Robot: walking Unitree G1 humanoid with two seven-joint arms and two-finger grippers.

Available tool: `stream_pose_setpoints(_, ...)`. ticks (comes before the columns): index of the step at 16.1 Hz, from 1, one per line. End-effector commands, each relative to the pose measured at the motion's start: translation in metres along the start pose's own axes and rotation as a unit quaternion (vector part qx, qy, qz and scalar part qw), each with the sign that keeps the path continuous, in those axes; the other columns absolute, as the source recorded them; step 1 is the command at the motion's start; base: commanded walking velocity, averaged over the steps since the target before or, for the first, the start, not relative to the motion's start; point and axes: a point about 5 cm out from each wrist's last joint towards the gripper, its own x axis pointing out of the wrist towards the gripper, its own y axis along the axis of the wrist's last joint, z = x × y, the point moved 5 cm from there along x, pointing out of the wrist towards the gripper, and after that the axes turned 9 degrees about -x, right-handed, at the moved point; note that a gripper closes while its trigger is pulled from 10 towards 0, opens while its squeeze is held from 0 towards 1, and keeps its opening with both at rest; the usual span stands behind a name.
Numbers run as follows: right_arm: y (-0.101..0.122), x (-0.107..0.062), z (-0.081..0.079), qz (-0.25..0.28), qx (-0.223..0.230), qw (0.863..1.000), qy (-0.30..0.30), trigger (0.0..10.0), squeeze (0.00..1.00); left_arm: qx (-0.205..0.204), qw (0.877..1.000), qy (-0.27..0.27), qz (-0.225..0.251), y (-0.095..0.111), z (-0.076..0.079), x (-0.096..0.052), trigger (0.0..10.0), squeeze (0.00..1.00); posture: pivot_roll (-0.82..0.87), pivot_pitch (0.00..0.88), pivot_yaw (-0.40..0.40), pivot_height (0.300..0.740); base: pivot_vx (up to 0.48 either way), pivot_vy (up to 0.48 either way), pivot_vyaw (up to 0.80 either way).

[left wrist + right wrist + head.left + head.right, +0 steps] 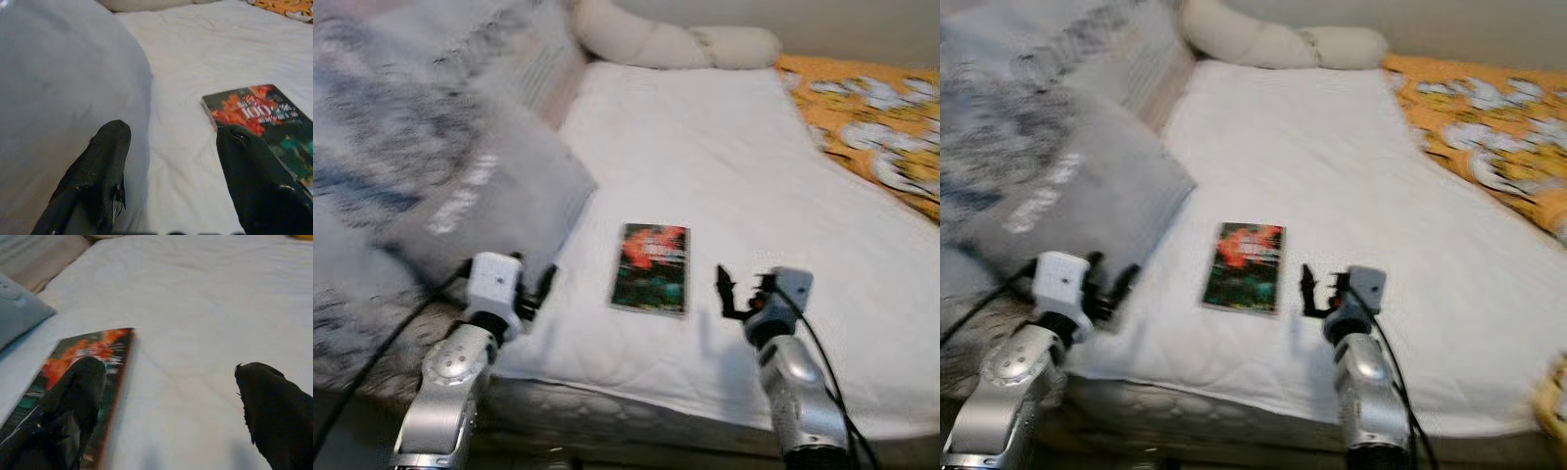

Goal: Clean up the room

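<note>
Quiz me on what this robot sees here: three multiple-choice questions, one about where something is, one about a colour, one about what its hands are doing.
1. Where does the book lie?
A. on the white sheet, between the two hands
B. on the grey pillow
C. on the orange blanket

2. What colour is the patterned blanket at the far right of the bed?
A. blue
B. orange
C. green

3. How are the left hand and right hand?
A. both open, holding nothing
B. left clamped on the book
C. both shut

Answers:
1 A, the book lies flat on the sheet.
2 B, orange with pale shapes.
3 A, each wrist view shows the fingers spread with nothing between.
</note>
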Motion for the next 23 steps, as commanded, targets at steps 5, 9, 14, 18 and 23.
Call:
stream_pose_setpoints(5, 0.0137, -0.0001, -0.0008, 0.000, -0.038, 0.999, 0.001, 10.0, 0.98, 0.007, 1.000, 0.012, 0.006, -0.0011, 0.0028, 0.0039, 10.0, 0.00, 0.04, 0.000, -0.006, 0.740, 0.000, -0.468, 0.00)
stream_pose_setpoints(9, 0.0164, 0.0042, -0.0031, -0.006, -0.052, 0.999, 0.000, 10.0, 0.00, 0.009, 1.000, 0.015, 0.010, 0.0006, 0.0029, 0.0072, 10.0, 0.00, 0.04, 0.000, -0.004, 0.740, 0.000, -0.468, 0.00)
stream_pose_setpoints(14, 0.0174, 0.0047, 0.0042, -0.010, -0.058, 0.998, -0.012, 10.0, 0.00, 0.005, 1.000, 0.028, 0.007, -0.0029, -0.0009, 0.0090, 10.0, 0.00, 0.04, 0.000, -0.001, 0.740, 0.000, -0.467, 0.00)
stream_pose_setpoints(18, 0.0176, 0.0044, 0.0050, -0.012, -0.054, 0.998, -0.012, 10.0, 0.00, 0.003, 0.999, 0.033, 0.006, -0.0047, -0.0001, 0.0097, 10.0, 0.00, 0.03, 0.000, -0.006, 0.740, 0.000, -0.467, 0.00)
stream_pose_setpoints(23, 0.0177, 0.0050, 0.0025, -0.014, -0.058, 0.998, -0.007, 10.0, 0.00, -0.018, 0.999, 0.044, 0.005, -0.0060, -0.0018, 0.0102, 10.0, 0.00, 0.03, 0.000, -0.010, 0.740, 0.000, -0.340, 0.00)
